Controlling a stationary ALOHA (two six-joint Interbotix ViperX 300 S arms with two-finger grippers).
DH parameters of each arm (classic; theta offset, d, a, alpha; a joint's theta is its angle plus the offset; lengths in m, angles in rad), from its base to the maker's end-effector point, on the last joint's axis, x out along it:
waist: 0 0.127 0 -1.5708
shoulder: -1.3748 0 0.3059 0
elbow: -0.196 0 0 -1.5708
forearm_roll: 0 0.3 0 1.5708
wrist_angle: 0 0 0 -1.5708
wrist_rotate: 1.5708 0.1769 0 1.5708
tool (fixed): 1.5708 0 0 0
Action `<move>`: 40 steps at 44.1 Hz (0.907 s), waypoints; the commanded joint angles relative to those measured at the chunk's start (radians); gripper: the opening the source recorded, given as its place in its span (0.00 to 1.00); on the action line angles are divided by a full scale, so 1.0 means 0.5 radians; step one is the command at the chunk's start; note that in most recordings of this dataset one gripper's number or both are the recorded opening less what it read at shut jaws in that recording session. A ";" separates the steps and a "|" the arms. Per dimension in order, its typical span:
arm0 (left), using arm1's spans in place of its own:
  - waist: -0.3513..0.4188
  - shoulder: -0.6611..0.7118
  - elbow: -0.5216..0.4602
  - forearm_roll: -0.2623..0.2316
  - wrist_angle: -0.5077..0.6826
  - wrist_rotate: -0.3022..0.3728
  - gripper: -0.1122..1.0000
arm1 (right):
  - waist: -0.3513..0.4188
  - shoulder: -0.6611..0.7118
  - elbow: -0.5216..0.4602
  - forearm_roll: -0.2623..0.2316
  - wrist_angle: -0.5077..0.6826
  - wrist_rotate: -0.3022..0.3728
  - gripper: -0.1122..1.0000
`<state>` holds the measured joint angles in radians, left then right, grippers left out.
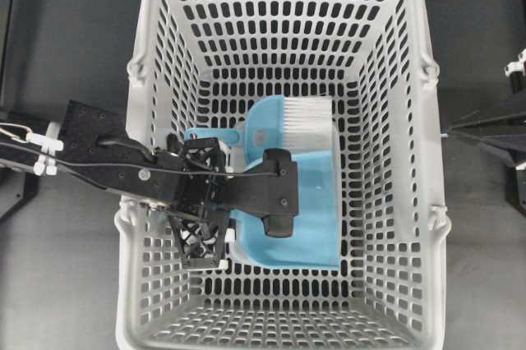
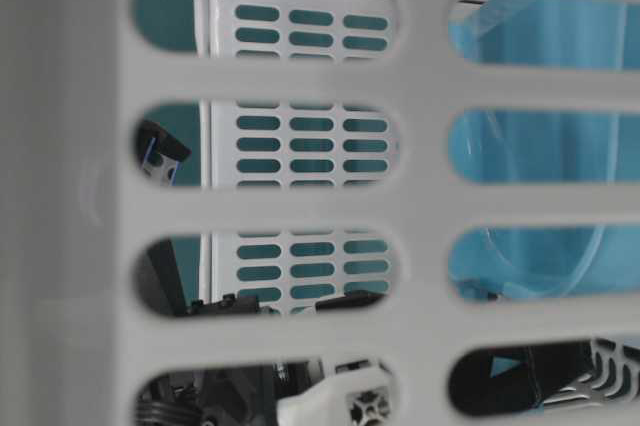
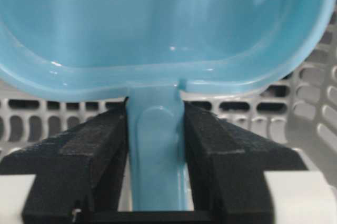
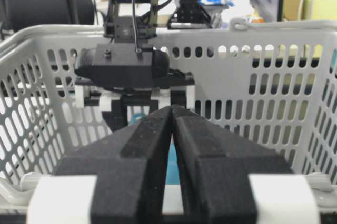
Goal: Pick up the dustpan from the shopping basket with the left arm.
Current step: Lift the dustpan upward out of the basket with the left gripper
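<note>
In the left wrist view, the left gripper has its jaws clamped on the thin handle of the dustpan, one black pad pressed to each side. From overhead, the left arm reaches over the left wall of the shopping basket, and the dustpan lies inside it, beside a blue hand brush with white bristles. The right gripper sits outside the basket, jaws together on nothing.
</note>
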<state>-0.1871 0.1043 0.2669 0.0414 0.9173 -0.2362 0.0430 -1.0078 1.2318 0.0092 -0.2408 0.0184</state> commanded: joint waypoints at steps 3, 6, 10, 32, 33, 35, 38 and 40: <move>0.000 -0.067 -0.040 0.006 -0.009 0.009 0.37 | 0.006 0.009 -0.006 0.006 -0.009 0.037 0.10; 0.003 -0.104 -0.074 0.006 -0.012 0.018 0.37 | 0.003 0.012 0.000 0.006 -0.006 0.064 0.10; 0.009 -0.175 -0.123 0.006 -0.012 0.025 0.37 | 0.006 0.009 0.009 0.006 0.000 0.086 0.10; 0.092 -0.623 -0.196 0.009 -0.199 0.031 0.37 | 0.006 -0.018 0.009 0.006 0.000 0.092 0.10; 0.095 -0.647 -0.202 0.009 -0.196 0.031 0.37 | 0.003 -0.025 0.012 0.006 0.000 0.092 0.10; 0.104 -0.684 -0.212 0.009 -0.196 0.034 0.37 | 0.003 -0.028 0.012 0.006 0.000 0.092 0.10; 0.117 -0.746 -0.221 0.009 -0.184 0.034 0.37 | 0.006 -0.040 0.012 0.006 0.000 0.089 0.10; 0.123 -0.770 -0.221 0.009 -0.169 0.034 0.37 | 0.006 -0.046 0.012 0.006 0.000 0.092 0.10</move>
<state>-0.1335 -0.2332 0.1871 0.0430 0.8299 -0.2209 0.0445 -1.0324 1.2441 0.0092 -0.2362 0.0629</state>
